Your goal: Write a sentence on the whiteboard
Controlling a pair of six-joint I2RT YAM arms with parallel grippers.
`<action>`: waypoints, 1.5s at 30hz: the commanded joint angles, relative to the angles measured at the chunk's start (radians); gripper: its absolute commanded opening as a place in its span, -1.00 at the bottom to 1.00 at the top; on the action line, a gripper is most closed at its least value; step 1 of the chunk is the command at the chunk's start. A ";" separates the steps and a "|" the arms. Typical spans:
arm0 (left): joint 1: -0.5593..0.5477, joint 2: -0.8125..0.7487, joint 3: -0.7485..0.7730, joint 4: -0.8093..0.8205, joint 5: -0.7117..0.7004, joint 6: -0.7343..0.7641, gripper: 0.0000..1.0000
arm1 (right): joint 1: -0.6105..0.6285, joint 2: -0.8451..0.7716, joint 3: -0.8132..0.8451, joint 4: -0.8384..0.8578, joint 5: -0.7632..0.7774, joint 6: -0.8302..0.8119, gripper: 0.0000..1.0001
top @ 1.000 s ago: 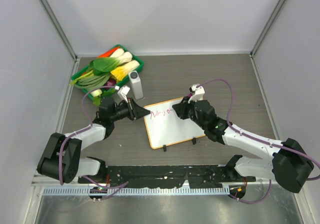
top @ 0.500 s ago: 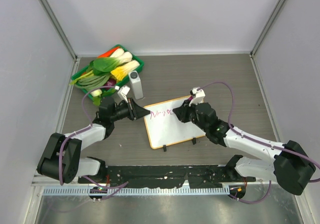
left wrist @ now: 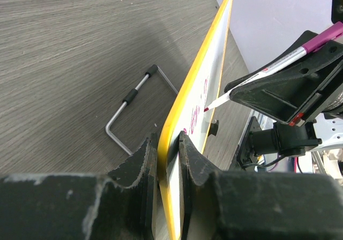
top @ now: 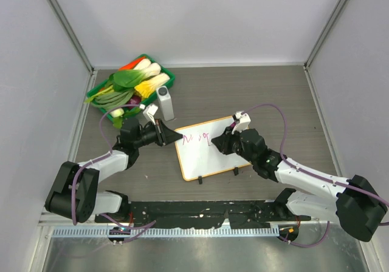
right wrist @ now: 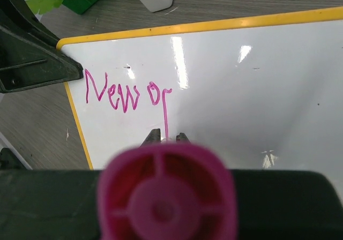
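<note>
grey table [top: 243, 90], green tray [top: 168, 78] of vegetables [top: 124, 81] near whiteboard [top: 206, 156]

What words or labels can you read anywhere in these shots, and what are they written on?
"New o" plus an unfinished letter, perhaps a p: pink handwriting on the whiteboard, seen from the right wrist.
Top view: the same writing, too small to read.
No other text, label or brand is legible.
</note>
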 commanded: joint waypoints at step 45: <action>-0.009 0.003 0.005 -0.061 -0.039 0.090 -1.00 | -0.057 0.106 0.174 -0.018 0.062 -0.053 -0.97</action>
